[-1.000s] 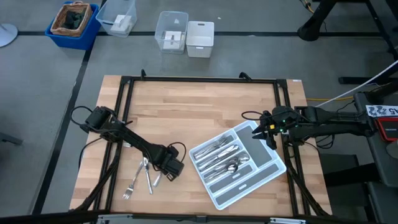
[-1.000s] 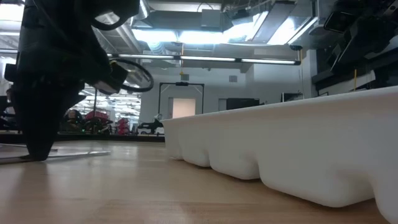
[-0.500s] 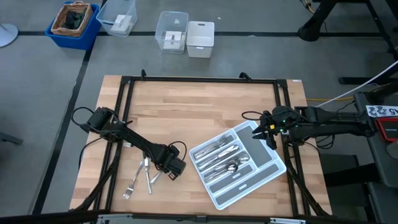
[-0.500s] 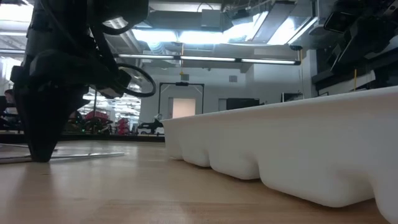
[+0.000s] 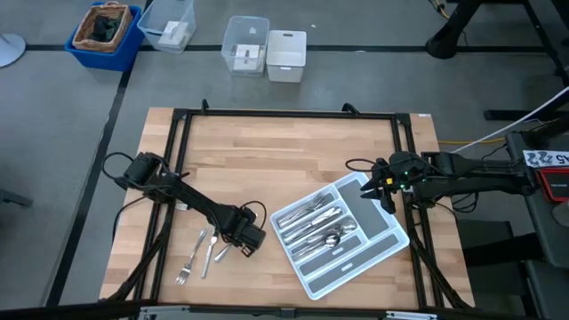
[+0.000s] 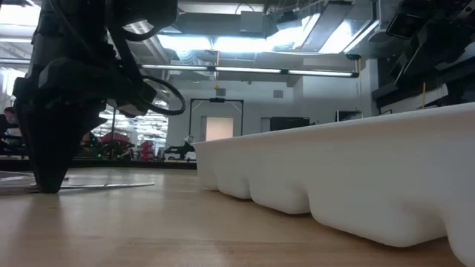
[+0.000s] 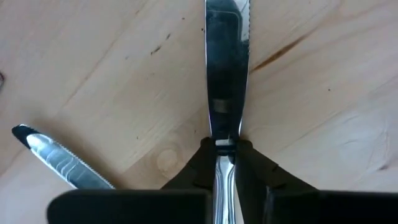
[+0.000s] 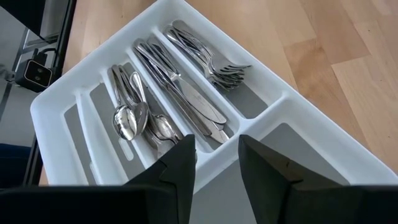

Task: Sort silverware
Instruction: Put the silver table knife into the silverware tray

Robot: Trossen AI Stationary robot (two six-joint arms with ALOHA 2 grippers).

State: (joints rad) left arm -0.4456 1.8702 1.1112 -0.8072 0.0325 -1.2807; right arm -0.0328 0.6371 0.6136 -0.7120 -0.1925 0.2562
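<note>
My left gripper (image 5: 238, 240) stands at the table's near left, pointing down, shut on a table knife (image 7: 225, 68) that lies on the wood. A second knife (image 7: 59, 162) and a fork (image 5: 188, 262) lie loose just left of it. The light grey tray (image 5: 373, 244) sits at the near right with forks, knives and spoons sorted into its compartments (image 8: 180, 93). My right gripper (image 5: 378, 187) hangs open above the tray's far right end, touching nothing. My left gripper pinches the knife between its two fingers (image 7: 249, 162) at the neck (image 7: 225, 134) where blade meets handle. The fingers come from above, pointing down, one on each side of the knife. The serrated blade runs out ahead of them, flat on the table.
Clear plastic boxes (image 5: 246, 44) and a blue bin (image 5: 105, 31) stand on the floor beyond the far edge. A black frame (image 5: 284, 114) runs round the tabletop. Bare wood (image 5: 284, 160) lies across the far half of the table.
My left gripper has shut on the knife while staying in place. A loose knife beside it has swung round a little on the table. My right arm has kept still.
</note>
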